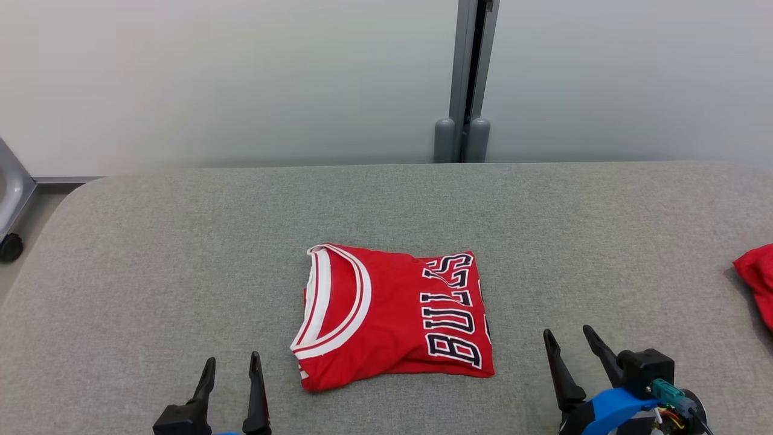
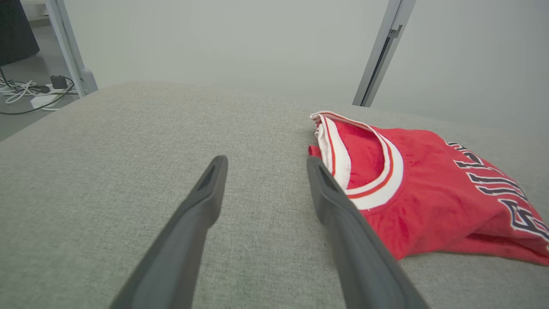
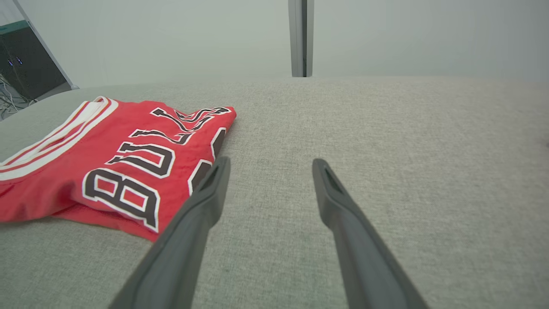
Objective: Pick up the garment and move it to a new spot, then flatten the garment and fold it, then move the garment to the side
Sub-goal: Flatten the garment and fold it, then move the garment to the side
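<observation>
Item 1: red basketball jersey (image 1: 386, 314) (image 2: 424, 180) (image 3: 85, 150), folded into a compact rectangle and lying flat at the middle of the grey fabric-covered counter (image 1: 151, 241), toward its near edge. The white-trimmed neckline faces the robot's left. The dark, white-outlined "BULLS" lettering faces its right. Item 2: left gripper (image 1: 232, 361) (image 2: 266, 161), fingers spread apart and empty, low over the counter near the neckline side, clear of the cloth. Item 3: right gripper (image 1: 567, 333) (image 3: 270, 161), fingers likewise parted and empty, near the lettered side, also clear of it. The jersey lies between the two grippers. Item 4: second red cloth (image 1: 758, 284) at the counter's far right edge, well apart from the jersey. Item 5: grey metal post (image 1: 465, 78) against the pale wall behind the counter.
</observation>
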Controlling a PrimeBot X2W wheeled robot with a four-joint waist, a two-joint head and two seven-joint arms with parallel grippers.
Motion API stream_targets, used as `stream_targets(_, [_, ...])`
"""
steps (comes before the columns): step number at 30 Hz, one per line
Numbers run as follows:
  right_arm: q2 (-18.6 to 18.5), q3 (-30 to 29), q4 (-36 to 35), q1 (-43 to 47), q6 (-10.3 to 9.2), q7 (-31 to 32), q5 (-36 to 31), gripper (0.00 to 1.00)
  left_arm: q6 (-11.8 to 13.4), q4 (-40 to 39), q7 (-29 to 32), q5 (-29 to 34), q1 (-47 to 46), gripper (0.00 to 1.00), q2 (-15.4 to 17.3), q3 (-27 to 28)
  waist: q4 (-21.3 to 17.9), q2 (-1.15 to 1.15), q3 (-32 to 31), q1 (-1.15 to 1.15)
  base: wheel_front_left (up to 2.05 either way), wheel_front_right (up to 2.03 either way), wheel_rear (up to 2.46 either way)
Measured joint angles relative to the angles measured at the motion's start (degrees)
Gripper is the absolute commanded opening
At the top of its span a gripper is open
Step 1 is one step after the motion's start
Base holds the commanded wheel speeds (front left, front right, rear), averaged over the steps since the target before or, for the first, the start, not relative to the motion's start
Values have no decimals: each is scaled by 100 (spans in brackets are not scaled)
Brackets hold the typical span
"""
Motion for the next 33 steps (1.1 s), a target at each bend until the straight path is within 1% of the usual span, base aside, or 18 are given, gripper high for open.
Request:
stream_targets(6, [13, 164, 115, -73, 0, 0, 79, 100, -19, -36, 0, -3, 21, 100, 0, -62, 51, 0, 75, 0, 0, 0, 0])
stream_targets(10, [20, 368, 386, -564, 0, 0, 241, 100, -22, -37, 1, -97, -119, 100, -3, -233, 96, 0, 341, 0, 0, 0, 0])
stream_targets(15, [31, 749, 868, -1345, 0, 129, 753, 100, 1, 24, 1, -220, -300, 100, -4, -431, 211, 0, 764, 1, 0, 0, 0])
stream_targets(20, [32, 961, 1486, -1707, 0, 224, 923, 100, 34, 53, 1, -272, -500, 100, -1, -601, 432, 0, 1111, 2, 0, 0, 0])
stream_targets(22, [23, 1088, 1588, -1735, -2, 223, 1333, 100, 68, 99, 1, -290, -559, 100, 1, -636, 533, 0, 1205, 1, 0, 0, 0])
stream_targets(23, [-10, 1193, 1640, -1788, -8, 221, 1343, 93, 81, 118, 1, -308, -577, 100, 1, -643, 572, 0, 1248, 1, 0, 0, 0])
stream_targets(24, [-25, 1277, 1681, -1824, -10, 200, 1380, 42, 82, 134, 1, -312, -591, 100, 0, -642, 605, 0, 1285, 1, 0, 0, 0])
stream_targets(25, [-33, 1341, 1704, -1856, -10, 167, 1489, 0, 83, 153, 0, -312, -608, 100, 0, -636, 627, 0, 1317, 1, 0, 0, 0])
stream_targets(29, [-10, 1568, 1772, -1983, -4, 64, 1538, 0, 92, 133, 1, -245, -719, 100, 2, -552, 542, 0, 1387, 1, 0, 0, 0])
stream_targets(33, [75, 1527, 1778, -2042, 14, -10, 1577, 0, 47, 91, 1, -110, -756, 100, 3, -433, 191, 0, 1439, 1, 0, 0, 0])
